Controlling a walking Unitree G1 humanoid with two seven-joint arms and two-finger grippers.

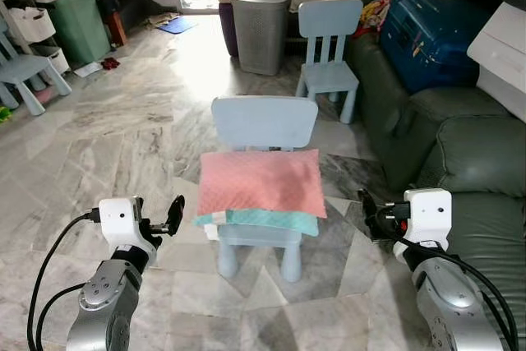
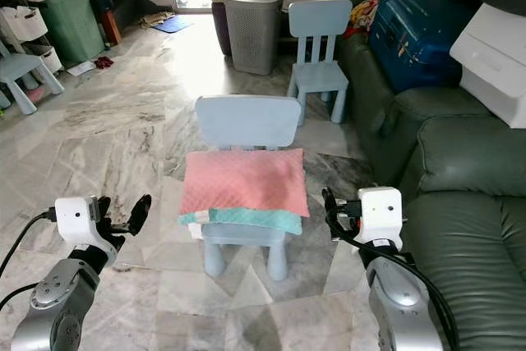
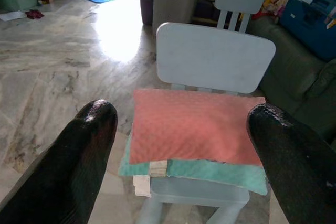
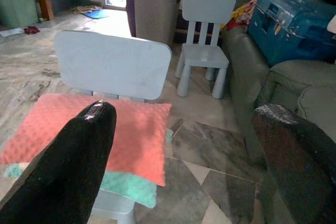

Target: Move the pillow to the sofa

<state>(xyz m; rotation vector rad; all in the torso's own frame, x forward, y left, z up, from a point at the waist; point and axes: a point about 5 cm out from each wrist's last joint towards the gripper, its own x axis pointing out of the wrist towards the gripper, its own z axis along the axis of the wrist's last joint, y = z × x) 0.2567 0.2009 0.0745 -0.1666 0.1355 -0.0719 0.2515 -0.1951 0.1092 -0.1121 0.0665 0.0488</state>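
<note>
Along the robot's right side runs a dark green sofa [image 1: 468, 162], with a blue suitcase [image 1: 431, 39] and a heap of clothes on its far cushions and a white box [image 1: 501, 59] on its arm. Grey marble floor [image 1: 123, 137] spreads across the room. At the far end stands a grey laundry basket [image 1: 260, 29], with a pale blue child's chair [image 1: 330, 55] just beside it, near the sofa. Straight ahead of the robot is a second pale blue chair [image 1: 261, 170], its back turned away. On its seat lies the pink pillow [image 1: 261, 182], stacked on a teal pillow [image 1: 263, 221] whose edge sticks out at the front. The left gripper [image 1: 171, 218] hangs off the chair's left front corner, fingers spread wide and empty, apart from the pillow. The right gripper [image 1: 370, 211] hovers between chair and sofa, likewise wide apart and holding nothing.
</note>
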